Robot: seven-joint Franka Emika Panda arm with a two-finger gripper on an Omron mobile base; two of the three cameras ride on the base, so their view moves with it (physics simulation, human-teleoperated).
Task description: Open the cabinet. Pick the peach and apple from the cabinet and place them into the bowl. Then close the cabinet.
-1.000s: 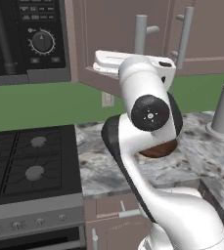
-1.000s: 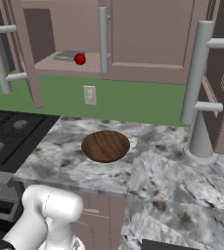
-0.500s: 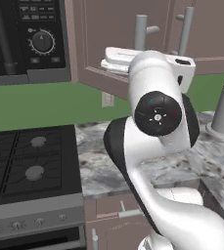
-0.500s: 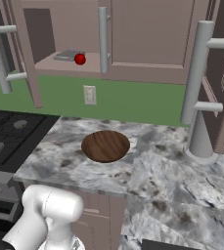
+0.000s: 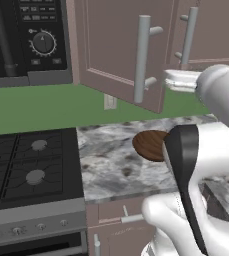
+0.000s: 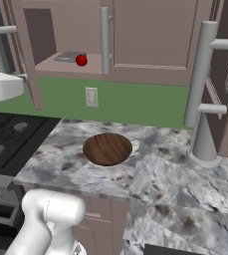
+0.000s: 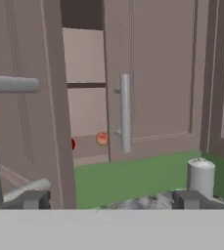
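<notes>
Reaching next for peach (image 7: 101, 138) on cabinet (image 6: 135, 40) shelf: claw (image 7: 111, 199) wide open, empty. I pass inside open left door, avoiding apple (image 6: 81, 61).

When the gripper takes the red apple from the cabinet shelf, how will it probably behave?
The apple is round and rests on the flat shelf of the cabinet, so a nudge would probably roll it. It looks smooth, so it may slip between narrow fingertips. It is small, so likely light.

Glossy white rounded arm (image 5: 221, 145), black joint band, dark fingers (image 7: 35, 199).
</notes>
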